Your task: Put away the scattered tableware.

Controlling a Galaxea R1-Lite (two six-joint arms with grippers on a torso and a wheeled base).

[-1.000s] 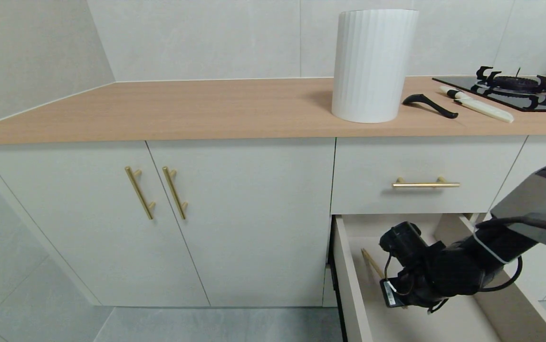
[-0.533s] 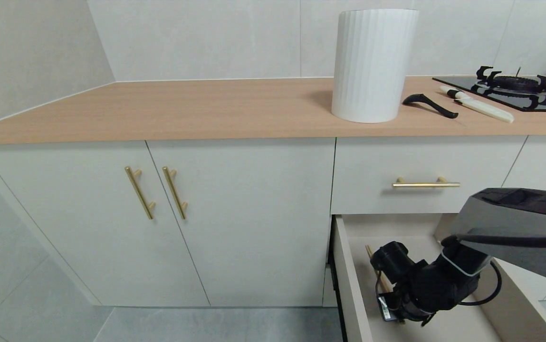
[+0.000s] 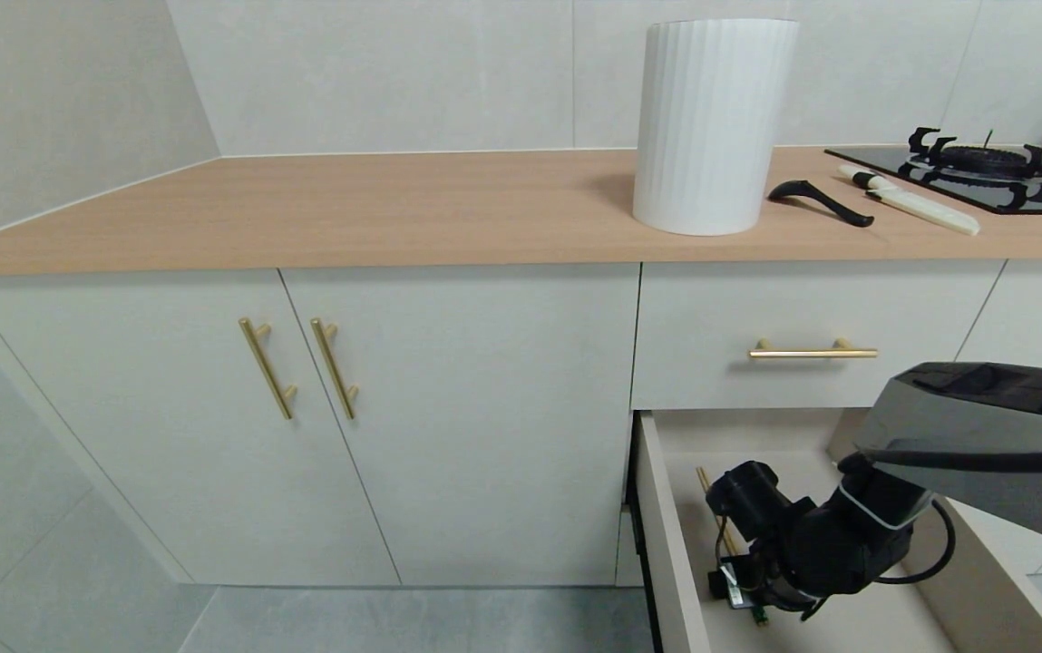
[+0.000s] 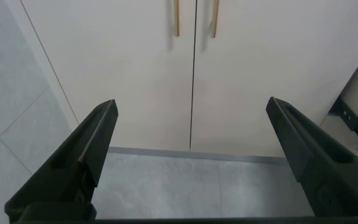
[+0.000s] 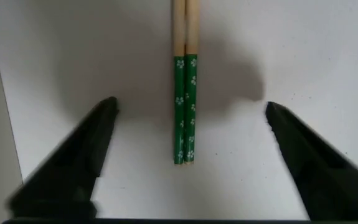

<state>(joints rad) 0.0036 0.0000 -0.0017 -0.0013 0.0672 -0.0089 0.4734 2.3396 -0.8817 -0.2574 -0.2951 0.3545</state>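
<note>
Kitchen counter (image 3: pixel 394 213) of pale wood over white cupboards; beneath it the lower drawer (image 3: pixel 666 544) is pulled out to receive the tableware. A pair of chopsticks (image 5: pixel 185 93) lies flat on the drawer floor, side by side, green patterned ends together. The right gripper (image 5: pixel 188 111) hangs low inside the drawer directly over those ends, fingers spread wide and clear of the wood on both sides: released, nothing grasped. In my judgement the pair has been set down where it belongs. The left gripper (image 4: pixel 191 106) is held off to the side facing the cupboard doors (image 4: pixel 191 62), likewise spread and empty, out of the working arm's way. On the counter, a white knife (image 3: pixel 915 201) and a black-handled tool (image 3: pixel 818 198) beside a ribbed white canister (image 3: pixel 711 127) are not yet stowed.
</note>
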